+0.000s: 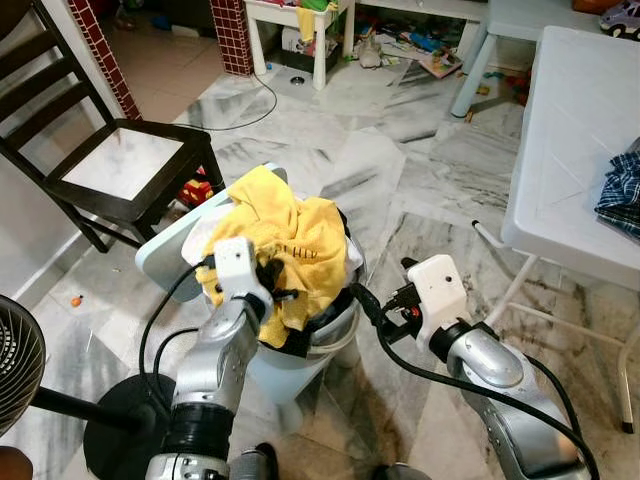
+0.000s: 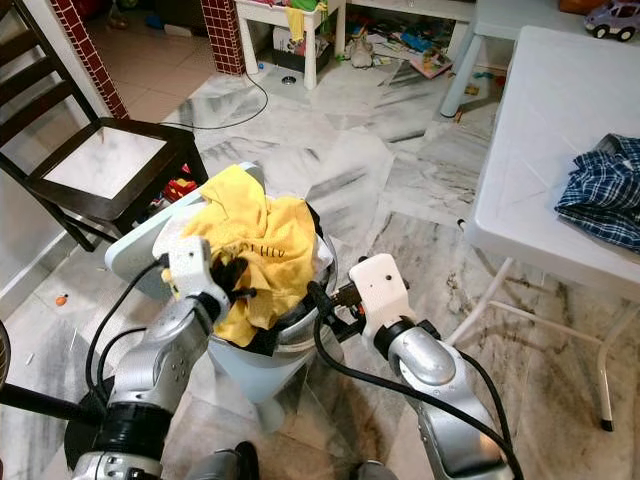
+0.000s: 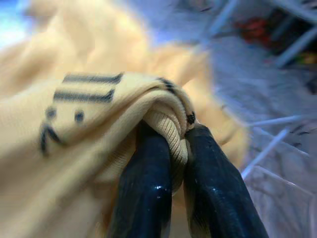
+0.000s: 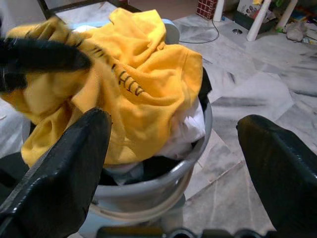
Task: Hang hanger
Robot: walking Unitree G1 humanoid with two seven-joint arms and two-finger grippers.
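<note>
Marble floor, toys scattered behind. No hanger anywhere I can spot. Left gripper (image 1: 283, 283) is pinched tight on the yellow shirt (image 1: 290, 235) heaped over the laundry bin (image 1: 335, 335); right gripper (image 4: 173, 163) sits wide open and empty just beside it.

dark chair (image 1: 120, 160), white table (image 1: 570, 140) with plaid shirt (image 2: 605, 190), black fan (image 1: 20, 365)

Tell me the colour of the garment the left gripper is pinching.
Yellow garment with black markings, clearest in the right wrist view.
</note>
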